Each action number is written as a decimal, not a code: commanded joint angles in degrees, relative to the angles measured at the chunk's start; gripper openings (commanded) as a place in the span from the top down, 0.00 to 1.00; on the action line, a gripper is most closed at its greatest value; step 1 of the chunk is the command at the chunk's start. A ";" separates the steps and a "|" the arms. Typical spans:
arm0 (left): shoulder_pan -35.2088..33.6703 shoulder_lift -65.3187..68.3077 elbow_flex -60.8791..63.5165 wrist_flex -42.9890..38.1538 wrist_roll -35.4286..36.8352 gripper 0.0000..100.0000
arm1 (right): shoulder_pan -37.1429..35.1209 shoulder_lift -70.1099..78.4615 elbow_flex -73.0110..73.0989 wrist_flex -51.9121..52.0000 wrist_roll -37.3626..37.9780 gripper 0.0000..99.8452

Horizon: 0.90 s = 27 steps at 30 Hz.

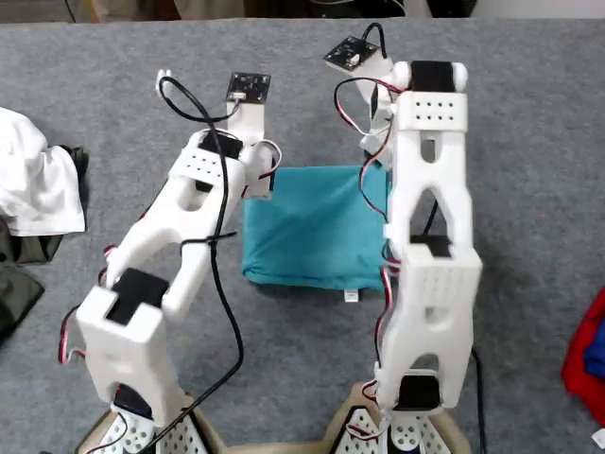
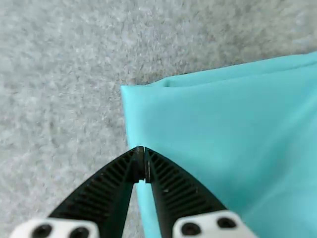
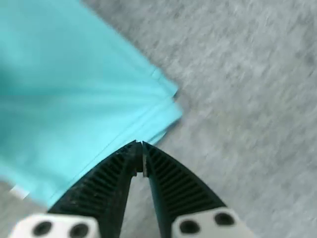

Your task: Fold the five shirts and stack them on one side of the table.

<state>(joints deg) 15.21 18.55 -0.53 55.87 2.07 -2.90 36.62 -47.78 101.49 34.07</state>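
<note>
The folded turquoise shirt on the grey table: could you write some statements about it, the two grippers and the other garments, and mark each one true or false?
1. The folded turquoise cloth shirt lies on the grey felt-covered table. True.
2. The left gripper is wide open above the shirt. False: its fingers are shut, with the tips at the shirt's edge.
3. The right gripper is shut at the shirt's edge, near a corner. True.
4. The crumpled white garment lies on top of the turquoise shirt. False: it lies apart from it, at the table's edge.
5. A red garment lies at the table's edge opposite the white one. True.
</note>
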 commanded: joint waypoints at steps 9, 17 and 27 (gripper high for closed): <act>-0.35 17.10 -26.11 8.09 0.44 0.98 | -3.56 -32.48 59.47 -20.84 -2.37 0.99; -0.70 26.51 -37.98 15.12 0.18 0.98 | -0.22 -31.43 77.85 -37.89 -1.85 0.99; -4.31 32.92 -45.45 14.86 0.00 0.98 | 8.57 -28.09 78.29 -35.87 5.80 0.99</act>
<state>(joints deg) 14.15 51.16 -41.85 70.99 2.24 3.25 9.19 29.76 64.31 38.64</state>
